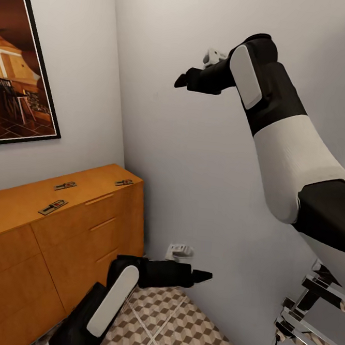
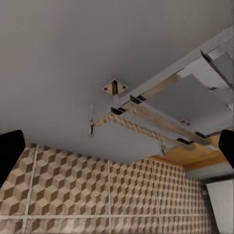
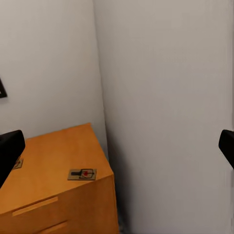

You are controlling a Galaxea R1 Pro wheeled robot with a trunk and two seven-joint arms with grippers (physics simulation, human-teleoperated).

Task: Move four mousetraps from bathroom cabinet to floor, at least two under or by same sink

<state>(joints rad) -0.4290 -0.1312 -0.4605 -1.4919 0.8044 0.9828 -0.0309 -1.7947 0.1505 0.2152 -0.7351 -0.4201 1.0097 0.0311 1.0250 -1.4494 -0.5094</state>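
Note:
The orange-brown cabinet (image 1: 58, 236) stands against the left wall, and three mousetraps lie on its top: one near the front (image 1: 53, 207), one behind it (image 1: 65, 186), and one at the far corner (image 1: 124, 182). My right gripper (image 1: 180, 81) is raised high by the corner wall, open and holding nothing. In the right wrist view its fingers (image 3: 9, 151) frame the corner mousetrap (image 3: 83, 174) on the cabinet top (image 3: 48, 170). Low beside the cabinet's end, my left gripper (image 1: 204, 275) hangs open and empty above the cube-patterned bathroom floor (image 1: 181, 329). The sink is out of view.
A chrome-framed rack (image 1: 306, 313) juts out at the lower right, also seen in the left wrist view (image 2: 161, 122). A framed picture (image 1: 20, 67) hangs above the cabinet. Grey walls meet in a corner right behind the cabinet's end.

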